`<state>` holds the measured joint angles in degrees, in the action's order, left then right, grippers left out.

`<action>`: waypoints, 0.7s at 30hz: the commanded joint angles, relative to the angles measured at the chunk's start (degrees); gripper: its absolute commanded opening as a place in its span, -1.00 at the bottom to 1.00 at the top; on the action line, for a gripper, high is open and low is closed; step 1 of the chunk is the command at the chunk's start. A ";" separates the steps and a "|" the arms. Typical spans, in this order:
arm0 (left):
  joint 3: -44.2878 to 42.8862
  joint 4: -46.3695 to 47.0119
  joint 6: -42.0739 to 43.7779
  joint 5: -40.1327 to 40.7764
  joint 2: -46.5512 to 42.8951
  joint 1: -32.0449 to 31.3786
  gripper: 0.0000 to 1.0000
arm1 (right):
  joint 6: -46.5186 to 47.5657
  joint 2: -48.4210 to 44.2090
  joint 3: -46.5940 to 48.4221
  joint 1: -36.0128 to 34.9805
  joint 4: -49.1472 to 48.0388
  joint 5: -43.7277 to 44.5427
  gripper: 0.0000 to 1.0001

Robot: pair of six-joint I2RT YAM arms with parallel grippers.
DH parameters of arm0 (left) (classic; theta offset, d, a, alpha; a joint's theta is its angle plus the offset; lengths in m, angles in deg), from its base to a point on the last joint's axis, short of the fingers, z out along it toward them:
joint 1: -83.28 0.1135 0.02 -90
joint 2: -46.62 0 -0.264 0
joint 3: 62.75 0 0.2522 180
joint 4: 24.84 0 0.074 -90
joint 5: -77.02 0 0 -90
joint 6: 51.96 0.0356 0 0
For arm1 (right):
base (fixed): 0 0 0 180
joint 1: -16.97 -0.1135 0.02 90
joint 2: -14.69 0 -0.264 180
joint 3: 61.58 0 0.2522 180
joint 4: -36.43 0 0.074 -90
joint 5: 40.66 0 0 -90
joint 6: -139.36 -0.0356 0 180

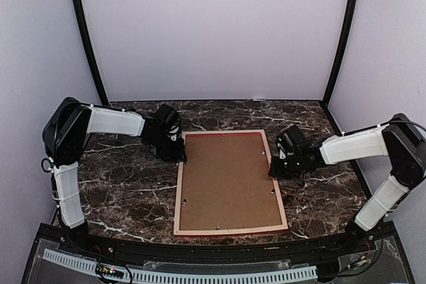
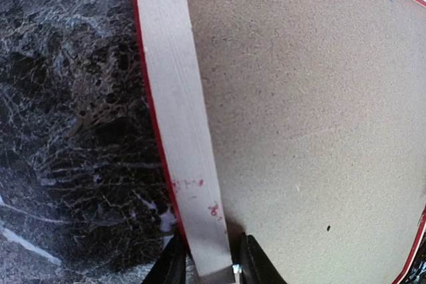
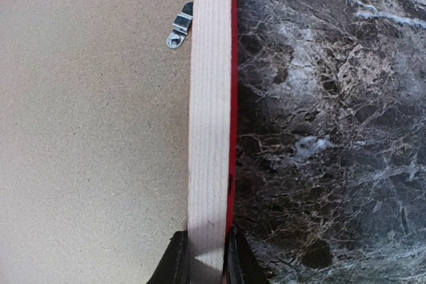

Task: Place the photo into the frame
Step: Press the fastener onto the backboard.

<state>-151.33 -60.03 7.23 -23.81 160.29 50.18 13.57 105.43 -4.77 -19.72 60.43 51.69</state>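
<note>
Showing the frame point(image 1: 230, 230) lying face down at the middle of the dark marbled bench point(image 1: 126, 191), pale wood back turned up, a thin red edge peeking out along the outer side of each rail. Showing a brown backing board point(image 1: 227, 181) filling the space inside the rails, with small metal clips point(image 3: 178, 29) lying on the board just beside the rails. Enclosing the bench on three sides: plain lilac walls point(image 1: 213, 31), with black posts point(image 1: 86, 38) at the far corners. Crossing the marble from either side and overlapping only the frame's outer rails: the two white-and-black arms.

Meeting the left rail close to its far corner: the left hand point(image 1: 181, 157), fingers point(image 2: 174, 265) straddling the rail, one on the marble side and one over the board. Narrowly parted, with a sliver of shadow on the board side, so not possible to tell whether pinching the wood or merely bracketing it.

Meeting the right rail partway along: the right hand point(image 1: 273, 171), clenched on the frame, fingers point(image 3: 174, 263) pressing against both sides of the pale rail.
</note>
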 commanded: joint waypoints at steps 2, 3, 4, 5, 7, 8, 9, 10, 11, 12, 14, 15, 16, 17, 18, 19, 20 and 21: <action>1.17 -2.03 0.33 -7.17 -1.53 -0.81 -0.37 | -1.01 3.91 -2.72 -0.27 1.10 -4.59 -0.81; 0.95 -2.08 0.32 -7.31 -1.79 -0.60 -0.29 | -1.16 3.92 -2.71 -0.29 1.20 -4.51 -0.82; 0.39 -2.24 0.44 -7.28 -2.22 -0.28 -0.23 | -1.40 4.00 -2.66 -0.31 1.36 -4.34 -0.82; -0.21 -2.40 0.55 -7.15 -2.49 -0.11 -0.09 | -1.51 4.13 -2.56 -0.29 1.54 -4.29 -0.82; -1.02 -2.81 0.99 -6.50 -3.28 0.11 0.10 | -1.53 4.18 -2.36 -0.31 1.78 -4.13 -0.82; -1.24 -2.93 1.38 -6.33 -3.76 0.14 0.20 | -1.55 4.17 -2.28 -0.29 1.82 -4.03 -0.83; -1.52 -3.10 1.85 -6.41 -4.21 0.14 0.23 | -1.56 4.26 -2.20 -0.27 1.83 -4.02 -0.83; -1.53 -3.27 2.09 -6.86 -4.40 0.14 0.29 | -1.56 4.29 -2.18 -0.22 1.87 -3.94 -0.83; -1.15 -3.36 2.45 -7.29 -4.94 0.10 0.31 | -1.63 4.39 -2.10 -0.24 1.88 -3.93 -0.83; -0.73 -3.44 2.56 -7.94 -5.30 -0.04 0.36 | -1.65 4.46 -1.97 -0.23 1.88 -3.93 -0.83; 1.25 -3.79 3.11 -8.01 -6.71 -0.70 0.41 | -1.60 4.74 -1.62 -0.23 2.01 -4.02 -0.83; 2.80 -4.10 3.76 -7.22 -7.92 -1.47 0.42 | -1.57 4.75 -1.48 -0.23 2.05 -4.02 -0.83; 3.48 -4.99 4.10 -6.50 -8.50 -2.03 0.44 | -1.61 4.87 -1.33 -0.23 2.16 -4.02 -0.83; 4.89 -6.22 4.90 -4.86 -9.77 -3.08 0.46 | -1.70 4.86 -1.30 -0.18 2.18 -4.02 -0.83; 5.58 -6.90 5.38 -4.00 -10.43 -3.75 0.49 | -1.66 4.85 -1.23 -0.22 2.25 -4.09 -0.83; 6.83 -8.26 6.01 -2.08 -11.59 -5.12 0.50 | -1.73 4.77 -1.21 -0.16 2.28 -4.10 -0.83; 7.52 -8.93 6.28 -1.16 -12.18 -5.74 0.53 | -1.76 4.82 -1.15 -0.10 2.26 -4.19 -0.83; 8.74 -10.22 6.59 0.36 -13.26 -7.02 0.56 | -1.83 4.88 -1.06 -0.13 2.31 -4.26 -0.83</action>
<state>-146.18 -64.17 11.03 -27.55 152.20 46.94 13.31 106.68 -4.12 -19.72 58.73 50.55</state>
